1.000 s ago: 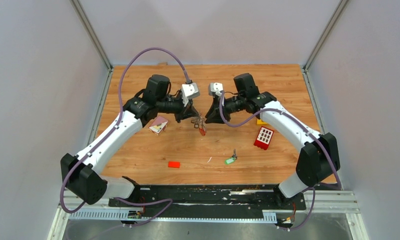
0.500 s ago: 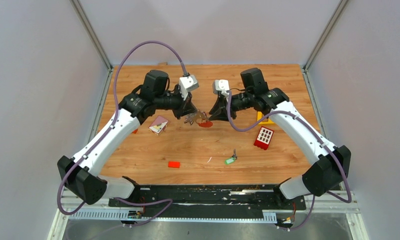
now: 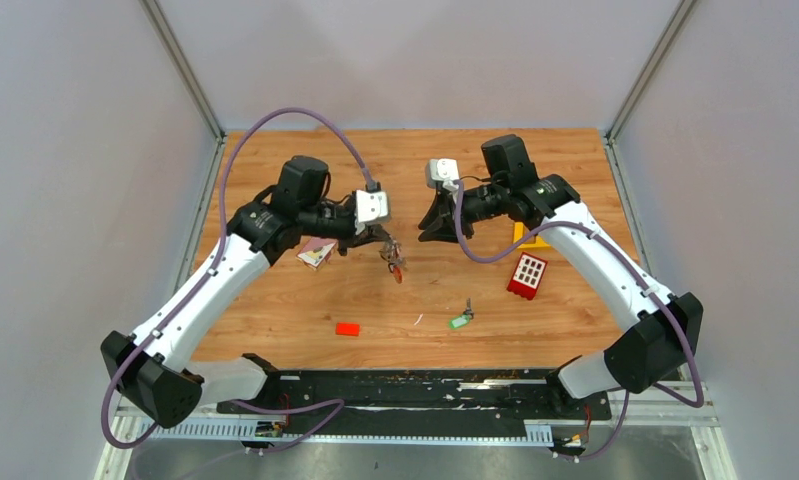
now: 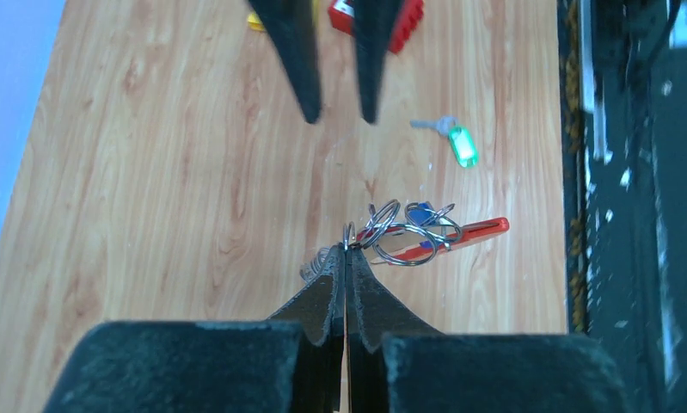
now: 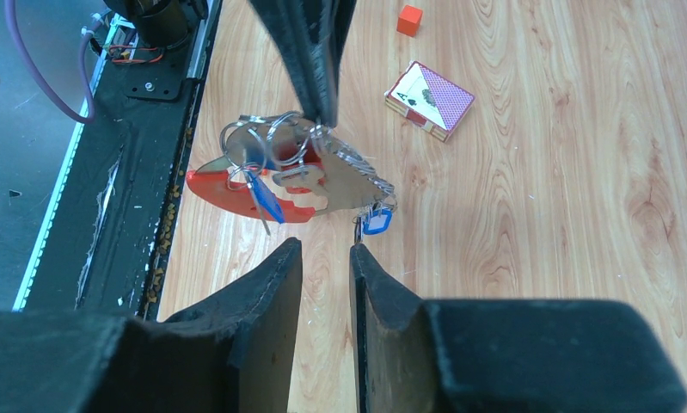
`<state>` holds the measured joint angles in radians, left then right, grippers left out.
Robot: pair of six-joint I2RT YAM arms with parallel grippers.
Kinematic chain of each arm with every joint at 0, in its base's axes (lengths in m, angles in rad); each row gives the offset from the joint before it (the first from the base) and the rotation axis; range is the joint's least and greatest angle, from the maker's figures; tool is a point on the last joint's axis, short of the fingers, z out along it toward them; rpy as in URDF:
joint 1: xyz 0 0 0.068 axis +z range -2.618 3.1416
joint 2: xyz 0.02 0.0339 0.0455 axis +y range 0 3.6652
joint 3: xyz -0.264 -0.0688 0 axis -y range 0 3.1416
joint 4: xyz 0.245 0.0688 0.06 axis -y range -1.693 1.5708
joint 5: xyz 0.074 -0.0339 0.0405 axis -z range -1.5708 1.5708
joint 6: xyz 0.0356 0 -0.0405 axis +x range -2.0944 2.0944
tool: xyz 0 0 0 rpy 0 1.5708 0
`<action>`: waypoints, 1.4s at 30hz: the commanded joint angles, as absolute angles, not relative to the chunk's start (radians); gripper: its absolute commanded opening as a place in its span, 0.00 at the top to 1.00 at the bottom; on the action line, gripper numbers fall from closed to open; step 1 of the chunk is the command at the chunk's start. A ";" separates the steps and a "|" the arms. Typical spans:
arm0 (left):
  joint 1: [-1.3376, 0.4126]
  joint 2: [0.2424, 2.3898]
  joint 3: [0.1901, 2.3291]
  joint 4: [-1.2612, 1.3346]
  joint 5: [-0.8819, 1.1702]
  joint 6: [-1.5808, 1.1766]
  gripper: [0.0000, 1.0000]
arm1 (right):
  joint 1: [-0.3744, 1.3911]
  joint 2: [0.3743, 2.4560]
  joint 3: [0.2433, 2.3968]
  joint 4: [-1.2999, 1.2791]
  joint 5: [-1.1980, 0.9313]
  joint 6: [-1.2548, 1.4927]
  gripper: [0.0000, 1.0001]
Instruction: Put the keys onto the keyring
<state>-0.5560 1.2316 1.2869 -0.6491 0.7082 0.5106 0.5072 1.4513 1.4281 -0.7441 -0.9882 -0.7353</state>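
The keyring (image 5: 297, 176), a bunch of wire rings with a red-handled metal piece and blue tags, hangs above the middle of the table (image 3: 275, 310). The left gripper (image 4: 346, 254) pinches it by one ring, fingers pressed together. The right gripper (image 5: 322, 254) faces it just apart, fingers slightly parted and holding nothing. A green-tagged key (image 3: 461, 319) lies on the wood nearer the arm bases.

Left claw (image 4: 346, 252) pinched tight; right claw (image 5: 324, 249) parted, apparently empty; arms angled inward.
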 commanded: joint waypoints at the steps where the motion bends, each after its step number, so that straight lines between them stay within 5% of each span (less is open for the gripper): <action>1: -0.560 1.215 1.237 -0.750 0.835 0.995 1.00 | 0.506 1.411 1.432 -0.720 -1.002 -0.752 0.73; 9: -0.560 1.238 1.233 -0.973 0.941 1.475 1.00 | 0.507 1.380 1.321 -0.654 -0.994 -0.744 0.73; 23: -0.560 1.277 1.236 -1.168 1.025 1.826 1.00 | 0.512 1.354 1.225 -0.624 -1.026 -0.735 0.74; 31: -0.560 1.280 1.231 -1.144 1.049 1.779 1.00 | 0.540 1.349 1.196 -0.585 -1.022 -0.697 0.75; 42: -0.560 1.232 1.138 -0.794 1.087 1.257 1.00 | 0.647 1.351 1.221 -0.534 -0.947 -0.642 0.73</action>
<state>-0.5560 1.2770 1.1698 -0.9821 1.0103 1.5070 0.6231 1.3853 1.1915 -0.5861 -0.9695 -0.6666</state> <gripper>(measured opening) 0.006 0.265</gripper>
